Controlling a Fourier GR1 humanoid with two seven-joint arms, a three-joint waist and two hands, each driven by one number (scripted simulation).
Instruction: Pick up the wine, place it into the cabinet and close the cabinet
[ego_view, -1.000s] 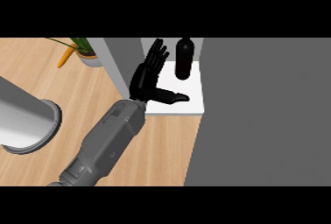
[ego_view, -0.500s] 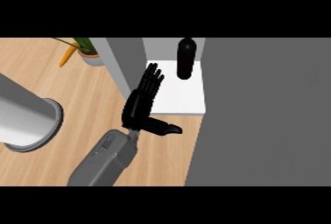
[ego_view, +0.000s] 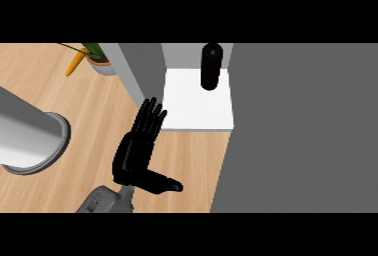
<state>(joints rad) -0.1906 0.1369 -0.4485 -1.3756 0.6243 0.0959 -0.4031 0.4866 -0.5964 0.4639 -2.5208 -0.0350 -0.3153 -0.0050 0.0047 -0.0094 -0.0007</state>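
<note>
Dark, slender wine bottle is seen at upper centre, standing on the white cabinet shelf, its long axis running up-down in the frame, narrow neck toward the upper end. Placement is judged done — closing is the step in hand. One black hand, which arm cannot be told, is held at centre-left over the light wooden floor, fingers straight, thumb out, nothing held. Next, the large grey cabinet door at right would need pushing shut.
</note>
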